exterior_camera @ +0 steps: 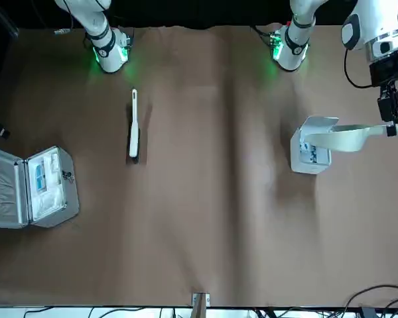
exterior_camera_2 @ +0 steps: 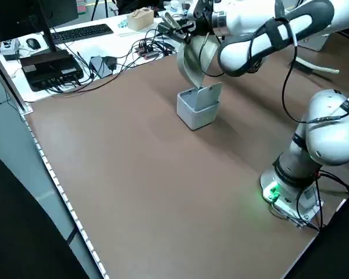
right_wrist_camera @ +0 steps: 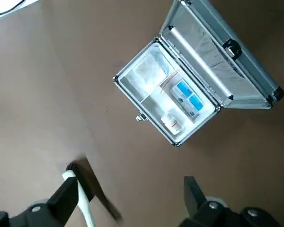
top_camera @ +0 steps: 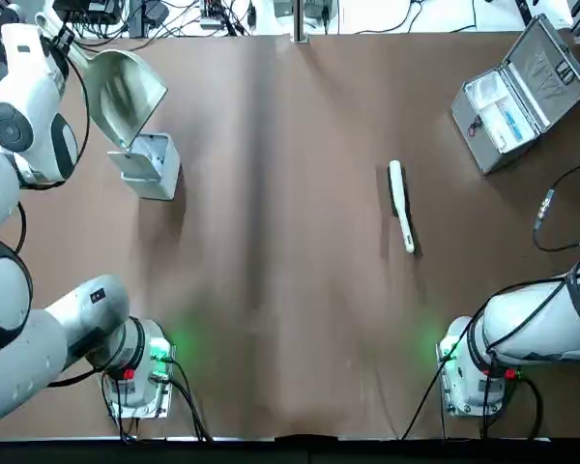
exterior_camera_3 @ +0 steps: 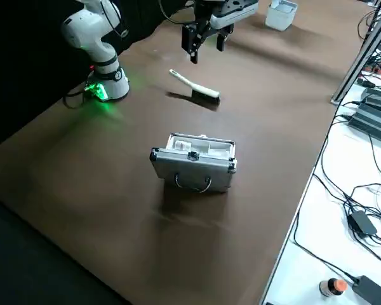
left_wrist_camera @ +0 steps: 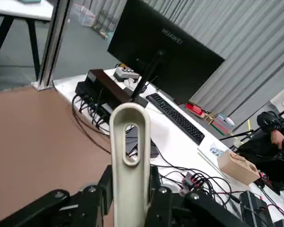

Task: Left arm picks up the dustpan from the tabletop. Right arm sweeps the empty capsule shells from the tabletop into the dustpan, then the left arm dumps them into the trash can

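On the top view's clock face, centred on the brown tabletop (top_camera: 290,290), two robot arms stand at its near side, based at eight and four o'clock. The one dustpan (top_camera: 121,92) is at ten o'clock, raised and tilted with its mouth down at the single trash can (top_camera: 147,169), whose one lid is open. The left gripper (exterior_camera: 390,114), between ten and eleven, is clamped on the dustpan's handle, one finger each side. One brush (top_camera: 401,206) lies between two and three; one silver case (top_camera: 522,97) stands open at two, holding one small white bottle (right_wrist_camera: 171,123).

The right gripper (exterior_camera_3: 207,49) hangs raised at the right side view's twelve o'clock, its two fingers spread with nothing between them; its arm is cut off above.

Blue-and-white bits (exterior_camera: 308,154) show at the trash can in the front view, too small to count; whether they are the empty capsule shells cannot be told. The left arm covers the dustpan's handle from above. One person (left_wrist_camera: 270,142) is cut off by the left wrist view's edge at three o'clock, one hand (left_wrist_camera: 278,139) visible.
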`<action>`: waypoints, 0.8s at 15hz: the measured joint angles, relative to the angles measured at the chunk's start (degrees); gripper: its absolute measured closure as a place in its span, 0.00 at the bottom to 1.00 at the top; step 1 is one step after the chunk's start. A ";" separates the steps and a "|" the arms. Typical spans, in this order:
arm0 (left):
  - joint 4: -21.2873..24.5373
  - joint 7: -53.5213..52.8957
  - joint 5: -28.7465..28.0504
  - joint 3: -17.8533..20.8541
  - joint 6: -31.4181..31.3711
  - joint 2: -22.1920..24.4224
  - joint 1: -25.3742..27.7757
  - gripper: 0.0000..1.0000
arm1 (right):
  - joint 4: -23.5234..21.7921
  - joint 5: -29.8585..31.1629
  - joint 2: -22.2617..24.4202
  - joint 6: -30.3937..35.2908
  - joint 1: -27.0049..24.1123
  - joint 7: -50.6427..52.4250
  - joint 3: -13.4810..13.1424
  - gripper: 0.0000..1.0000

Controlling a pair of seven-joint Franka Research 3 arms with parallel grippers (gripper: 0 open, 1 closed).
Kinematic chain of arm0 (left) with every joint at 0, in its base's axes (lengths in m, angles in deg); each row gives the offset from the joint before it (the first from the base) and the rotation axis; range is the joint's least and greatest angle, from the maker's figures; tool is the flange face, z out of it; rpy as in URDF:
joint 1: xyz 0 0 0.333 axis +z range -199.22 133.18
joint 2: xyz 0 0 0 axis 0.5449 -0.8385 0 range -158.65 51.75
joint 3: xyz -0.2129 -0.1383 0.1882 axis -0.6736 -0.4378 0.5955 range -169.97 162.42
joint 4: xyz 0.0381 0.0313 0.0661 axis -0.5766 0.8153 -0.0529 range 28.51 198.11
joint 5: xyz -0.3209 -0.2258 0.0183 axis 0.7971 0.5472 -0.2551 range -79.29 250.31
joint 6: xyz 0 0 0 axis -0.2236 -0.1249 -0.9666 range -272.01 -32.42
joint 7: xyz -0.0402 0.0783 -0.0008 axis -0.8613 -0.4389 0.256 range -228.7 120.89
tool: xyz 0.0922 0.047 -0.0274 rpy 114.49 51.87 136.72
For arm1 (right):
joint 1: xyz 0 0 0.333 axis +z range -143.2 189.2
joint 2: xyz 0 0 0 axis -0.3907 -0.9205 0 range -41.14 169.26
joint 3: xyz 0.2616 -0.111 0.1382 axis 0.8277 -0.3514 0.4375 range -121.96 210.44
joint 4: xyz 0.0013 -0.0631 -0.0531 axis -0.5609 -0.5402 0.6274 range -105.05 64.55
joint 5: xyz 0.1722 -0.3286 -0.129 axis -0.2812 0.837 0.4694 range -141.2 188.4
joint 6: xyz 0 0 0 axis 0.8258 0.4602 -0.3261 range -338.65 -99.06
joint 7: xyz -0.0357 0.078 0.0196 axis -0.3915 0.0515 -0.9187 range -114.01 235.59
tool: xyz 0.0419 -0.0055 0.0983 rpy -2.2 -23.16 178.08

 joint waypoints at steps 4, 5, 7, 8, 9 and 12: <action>-4.74 1.39 0.13 0.04 4.93 -6.11 1.70 0.67 | 0.00 -2.53 0.00 -0.68 -0.39 -0.01 -0.07 0.02; -6.61 1.44 0.15 0.11 7.68 -7.13 1.93 0.67 | 0.00 -3.08 0.00 -0.76 -0.60 -0.02 -0.08 0.02; -9.66 1.57 0.16 0.19 11.23 -8.81 2.25 0.67 | 0.00 -3.76 0.00 -0.76 -1.07 -0.02 -0.09 0.02; -10.50 1.61 0.16 0.19 11.79 -9.61 2.47 0.67 | 0.00 -3.94 0.00 -0.76 -1.25 -0.02 -0.09 0.02; -11.00 1.63 0.16 0.21 12.17 -10.40 2.73 0.67 | 0.00 -3.99 0.00 -0.75 -1.37 -0.02 -0.09 0.02; -11.67 1.64 0.17 0.78 12.70 -12.78 3.19 0.67 | 0.00 -4.01 0.00 -0.71 -1.65 -0.02 -0.09 0.02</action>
